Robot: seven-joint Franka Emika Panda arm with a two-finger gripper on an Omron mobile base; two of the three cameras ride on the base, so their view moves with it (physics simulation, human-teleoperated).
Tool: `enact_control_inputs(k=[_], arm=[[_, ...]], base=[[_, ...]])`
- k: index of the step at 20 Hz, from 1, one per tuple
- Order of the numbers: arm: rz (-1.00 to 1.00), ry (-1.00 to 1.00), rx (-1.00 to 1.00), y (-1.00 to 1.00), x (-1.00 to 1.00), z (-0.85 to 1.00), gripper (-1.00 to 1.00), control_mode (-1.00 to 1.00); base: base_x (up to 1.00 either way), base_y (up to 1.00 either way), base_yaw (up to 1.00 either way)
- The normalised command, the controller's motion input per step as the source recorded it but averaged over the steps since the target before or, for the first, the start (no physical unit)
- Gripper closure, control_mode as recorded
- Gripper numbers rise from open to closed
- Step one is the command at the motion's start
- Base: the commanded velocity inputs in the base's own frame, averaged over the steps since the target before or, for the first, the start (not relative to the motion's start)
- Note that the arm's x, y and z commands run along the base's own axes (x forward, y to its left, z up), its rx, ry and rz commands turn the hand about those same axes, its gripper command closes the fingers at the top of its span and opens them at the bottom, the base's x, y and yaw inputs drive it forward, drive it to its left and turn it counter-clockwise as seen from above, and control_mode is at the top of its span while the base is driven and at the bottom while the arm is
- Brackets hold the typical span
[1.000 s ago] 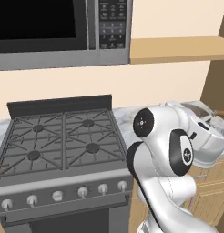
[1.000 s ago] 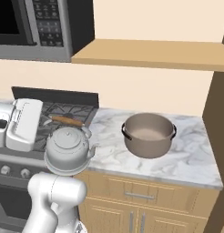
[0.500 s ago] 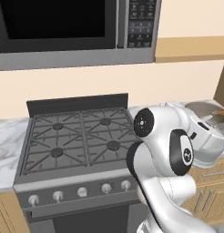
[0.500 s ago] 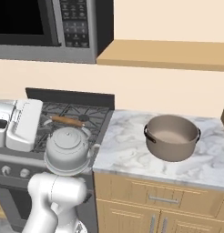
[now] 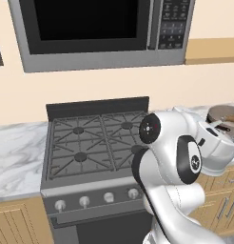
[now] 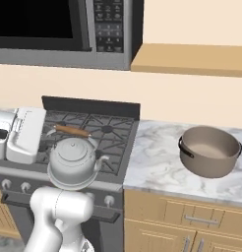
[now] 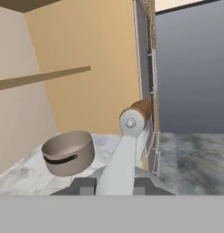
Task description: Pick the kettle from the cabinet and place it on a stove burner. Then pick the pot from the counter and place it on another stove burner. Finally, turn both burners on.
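Silvery-grey kettle hangs from our tool, clamped narrow on its handle, in front of the stove, short of its grates (apparently not yet seated). Its wooden bar runs left-right; the pot waits on the bench rightward.
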Motion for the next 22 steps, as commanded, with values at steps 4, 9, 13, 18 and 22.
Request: enact_control_inputs(k=[4,9,13,18,22], arm=[[0.00,0.00,0.00,0.00,0.00,0.00,1.00,1.00],[0.00,0.00,0.00,0.00,0.00,0.00,1.00,1.00],[0.00,0.00,0.00,0.00,0.00,0.00,1.00,1.00],[0.00,0.00,0.00,0.00,0.00,0.00,1.00,1.00],[0.00,0.00,0.00,0.00,0.00,0.00,1.00,1.00]], base=[[0.09,0.41,0.00],[0.28,0.29,0.00],[0.39,0.24,0.00],[0.42,0.20,0.00],[0.40,0.20,0.00]])
